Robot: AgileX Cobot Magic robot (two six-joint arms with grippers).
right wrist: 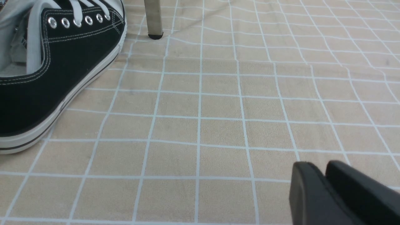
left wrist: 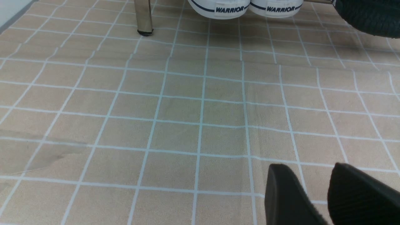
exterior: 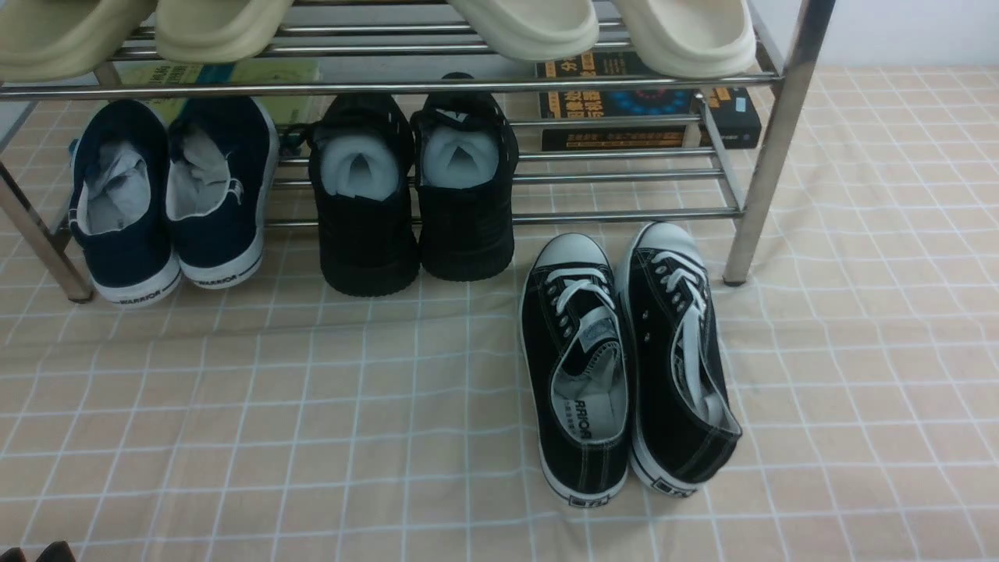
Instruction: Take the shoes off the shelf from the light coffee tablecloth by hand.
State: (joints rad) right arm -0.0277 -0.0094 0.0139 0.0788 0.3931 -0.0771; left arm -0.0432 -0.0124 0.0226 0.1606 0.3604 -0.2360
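The shoes (exterior: 671,390), black canvas low-tops with white laces and toe caps, stand side by side on the light coffee tablecloth (exterior: 234,421), toes toward the shelf (exterior: 769,140) and just in front of its right leg. In the right wrist view one shoe (right wrist: 47,84) lies well off to the side of my right gripper (right wrist: 316,163), whose fingers are almost together with nothing between them. My left gripper (left wrist: 307,167) hangs low over bare cloth, open and empty. Only a dark tip of the left gripper (exterior: 47,551) shows at the front view's bottom edge.
Navy slip-ons (exterior: 168,195) and black mesh sneakers (exterior: 414,195) sit on the shelf's lower tier, heels sticking out. Cream slippers (exterior: 531,27) rest on the upper bars. Books (exterior: 648,105) lie behind the shelf. A shelf leg (left wrist: 143,15) stands ahead of the left gripper.
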